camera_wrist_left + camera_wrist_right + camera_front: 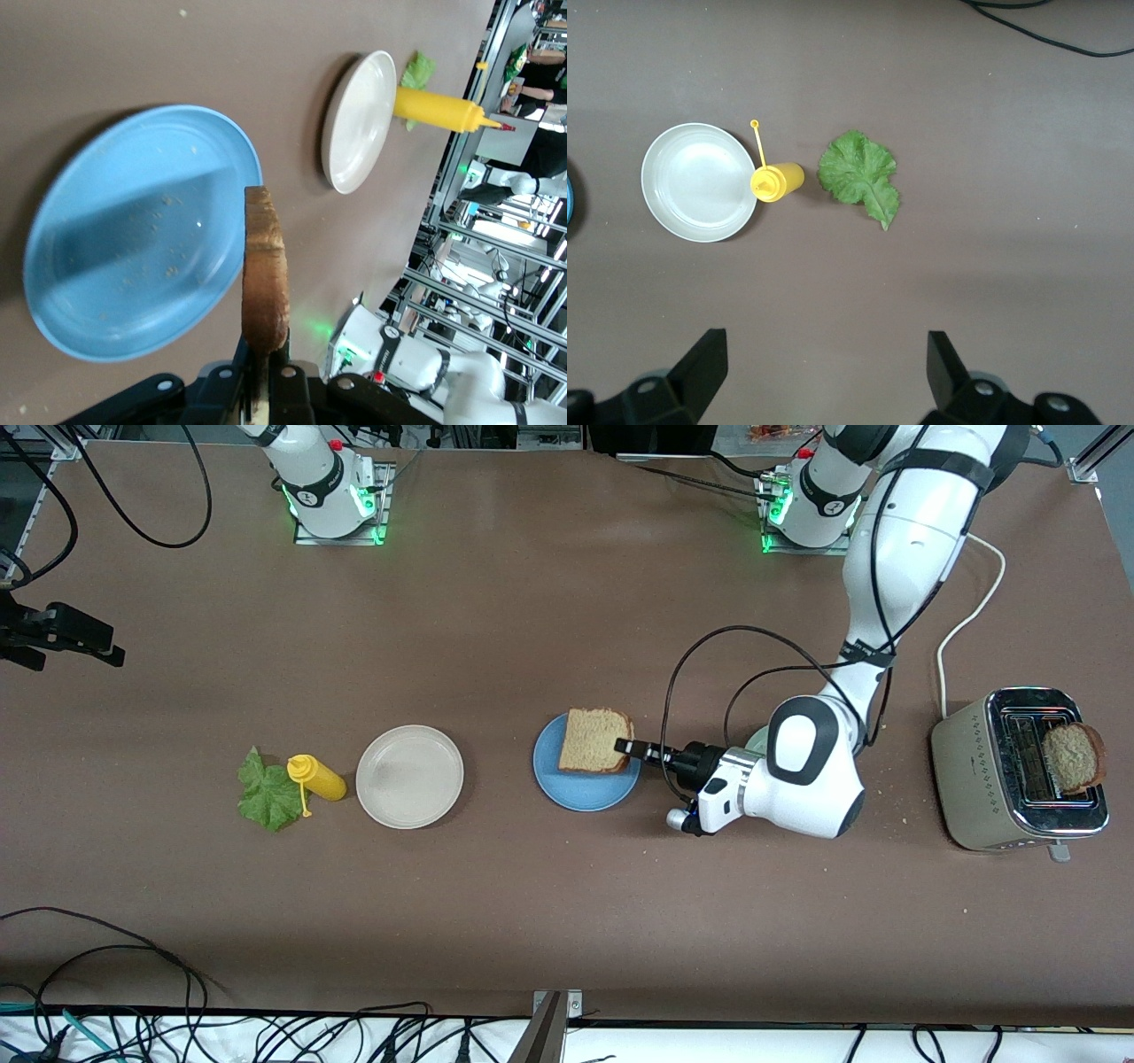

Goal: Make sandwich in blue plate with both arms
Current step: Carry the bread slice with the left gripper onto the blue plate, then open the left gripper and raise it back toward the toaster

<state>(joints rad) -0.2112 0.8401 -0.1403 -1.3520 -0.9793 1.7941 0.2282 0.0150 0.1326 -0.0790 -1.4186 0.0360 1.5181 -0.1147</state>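
My left gripper (625,748) is shut on the edge of a brown bread slice (595,740) and holds it flat over the blue plate (585,795). In the left wrist view the slice (264,266) shows edge-on, pinched in the left gripper (266,354), and casts a shadow on the bare blue plate (115,257). A second bread slice (1072,757) stands in the toaster (1001,779). The green lettuce leaf (266,790) lies flat toward the right arm's end of the table. My right gripper (824,354) is open and empty high over the table, looking down on the lettuce (859,173).
A yellow squeeze bottle (317,778) lies between the lettuce and a beige-white plate (409,776). A pale mint-green plate (757,737) is mostly hidden under the left arm. A white cable runs from the toaster. The right arm's base (328,487) stands at the table's back edge.
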